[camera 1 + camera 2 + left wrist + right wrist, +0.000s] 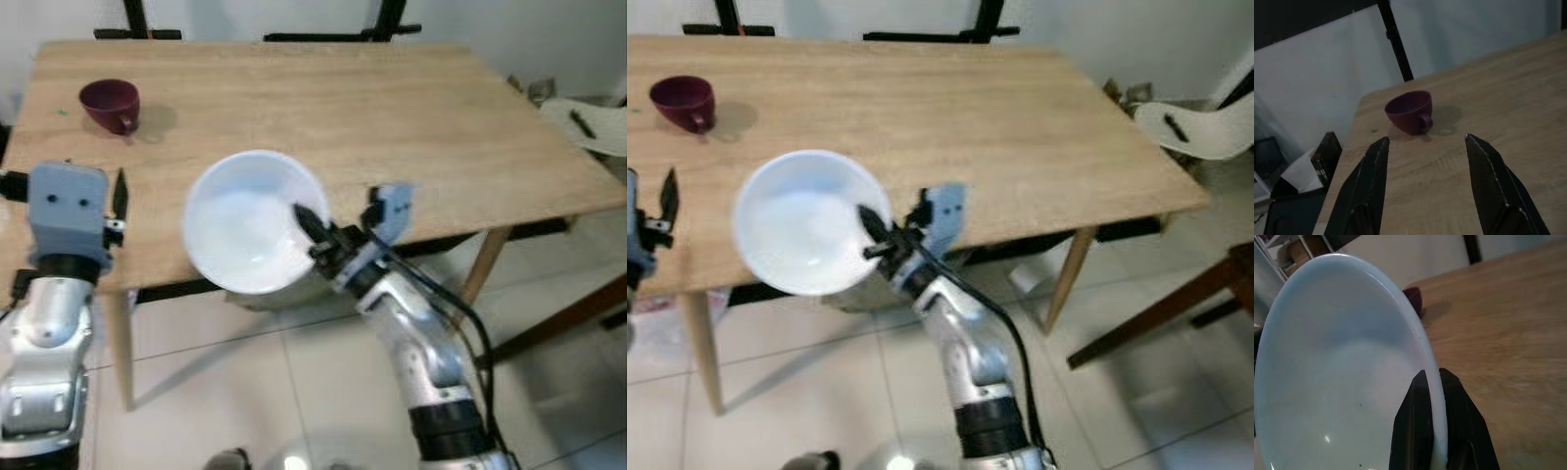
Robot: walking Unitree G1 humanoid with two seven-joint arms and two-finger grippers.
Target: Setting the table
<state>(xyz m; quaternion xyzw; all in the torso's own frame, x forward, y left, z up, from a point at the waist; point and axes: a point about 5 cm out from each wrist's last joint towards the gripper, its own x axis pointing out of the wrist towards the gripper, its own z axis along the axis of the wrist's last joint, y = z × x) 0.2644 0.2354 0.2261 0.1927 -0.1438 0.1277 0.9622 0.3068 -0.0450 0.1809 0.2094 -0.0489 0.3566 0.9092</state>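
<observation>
A white bowl [250, 220] is held over the near edge of the wooden table [392, 127]. My right gripper [312, 227] is shut on the bowl's rim, one finger inside and one outside, as the right wrist view shows with the rim [1420, 333] pinched between the fingers [1415, 431]. A dark purple cup [110, 104] stands at the table's far left corner. My left gripper [118, 196] is open above the table's left edge, pointing toward the purple cup [1409, 111], which sits well ahead of its fingertips.
A white chair [588, 122] stands off the table's right side, and a dark wooden chair leg [558, 318] reaches over the tiled floor at the right. Black stand legs [333, 34] rise behind the table's far edge.
</observation>
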